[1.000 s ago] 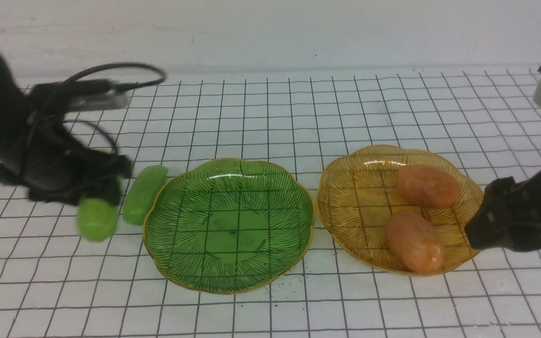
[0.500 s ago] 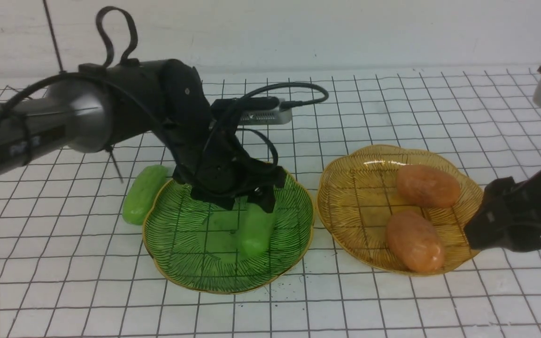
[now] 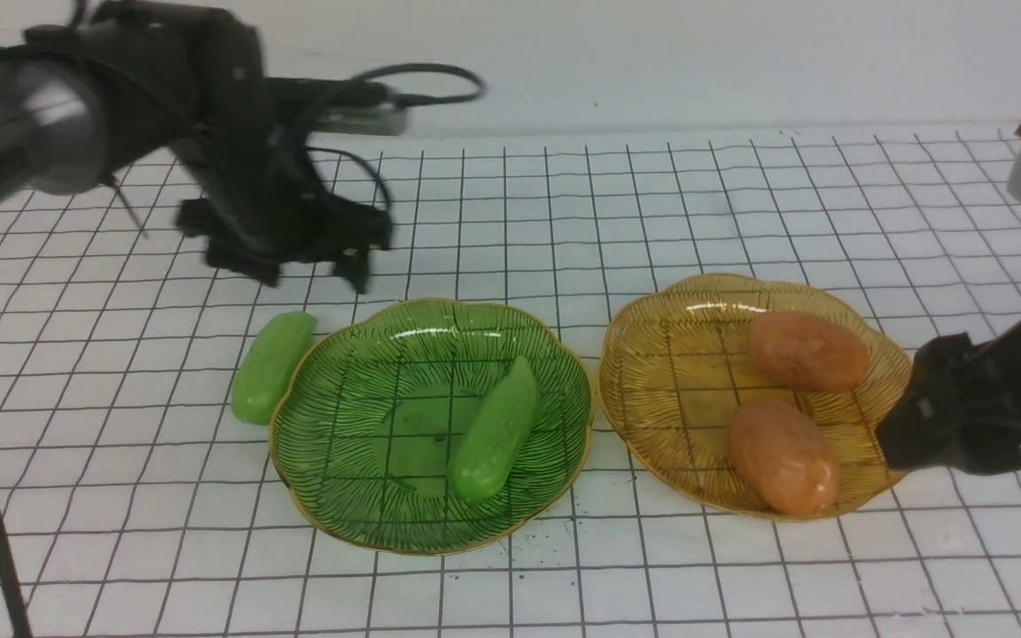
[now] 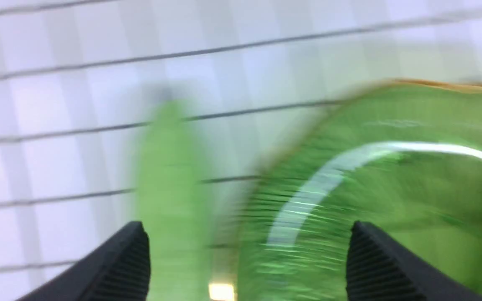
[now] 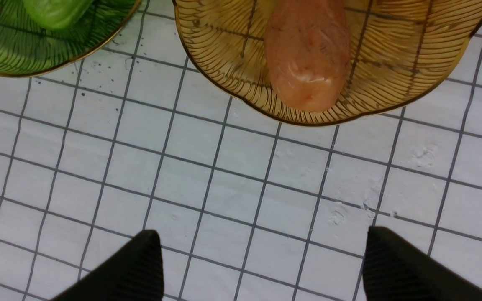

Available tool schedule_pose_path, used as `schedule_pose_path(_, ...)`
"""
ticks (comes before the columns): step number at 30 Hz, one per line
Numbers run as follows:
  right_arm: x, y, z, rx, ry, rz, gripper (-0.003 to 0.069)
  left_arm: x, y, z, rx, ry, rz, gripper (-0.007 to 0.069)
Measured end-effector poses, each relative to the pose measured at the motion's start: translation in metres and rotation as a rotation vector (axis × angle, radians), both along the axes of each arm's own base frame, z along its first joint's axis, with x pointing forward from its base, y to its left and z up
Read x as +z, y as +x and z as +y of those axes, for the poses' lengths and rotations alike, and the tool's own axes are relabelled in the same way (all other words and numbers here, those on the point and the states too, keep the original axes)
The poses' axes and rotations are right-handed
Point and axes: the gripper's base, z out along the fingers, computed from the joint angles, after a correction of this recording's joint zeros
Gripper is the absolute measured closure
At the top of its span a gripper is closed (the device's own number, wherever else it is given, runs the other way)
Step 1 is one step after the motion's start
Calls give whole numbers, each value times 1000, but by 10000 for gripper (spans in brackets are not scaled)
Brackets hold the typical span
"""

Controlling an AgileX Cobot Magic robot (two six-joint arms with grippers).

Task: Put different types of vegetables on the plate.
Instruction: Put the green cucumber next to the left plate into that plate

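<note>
- Two plates sit side by side on the desk point(image 3: 741, 204), rims almost meeting: left plate point(image 3: 351, 443), right plate point(image 3: 670, 381).
- The plated cucumber point(image 3: 494, 430) lies in the left plate, right of its middle, running front to back with the far end leaning right.
- The loose cucumber point(image 3: 271, 365) is on the desk, outside the left plate, right up against its left rim. Can't tell if they touch.
- Both potatoes are in the right half of the right plate: back potato point(image 3: 807, 351) behind, front potato point(image 3: 782, 455) just in front of it.
- Left claw point(image 3: 302, 266) hangs over the desk behind the loose cucumber.
- Right claw point(image 3: 905, 434) hangs high above the desk, clear of the right plate.
</note>
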Motion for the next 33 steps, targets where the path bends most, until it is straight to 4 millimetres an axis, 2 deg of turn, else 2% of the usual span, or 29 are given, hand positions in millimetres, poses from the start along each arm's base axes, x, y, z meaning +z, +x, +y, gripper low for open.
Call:
schedule_pose_path(1,0,0,0,0,0,0,76,-3,1,2,8,-1,6,63)
schedule_pose_path(2,0,0,0,0,0,0,76,-11,6,18,50,-4,27,67)
schedule_pose_path(4,0,0,0,0,0,0,76,-25,11,32,92,-19,60,67)
schedule_pose_path(7,0,0,0,-1,1,0,76,-47,18,45,136,-49,98,67)
schedule_pose_path(10,0,0,0,-12,5,3,76,-59,23,48,149,-58,102,67)
schedule_pose_path(17,0,0,0,-23,10,6,78,-74,29,44,162,-100,102,74)
schedule_pose_path(21,0,0,0,-31,13,8,78,-90,31,45,162,-87,139,125)
schedule_pose_path(22,0,0,0,-33,14,9,78,-92,31,45,162,-85,145,160)
schedule_pose_path(24,0,0,0,-34,15,9,78,-93,31,45,160,-81,147,241)
schedule_pose_path(28,0,0,0,-36,15,9,78,-84,27,46,156,-74,154,240)
schedule_pose_path(33,0,0,1,-35,27,14,92,-28,16,43,91,-72,119,240)
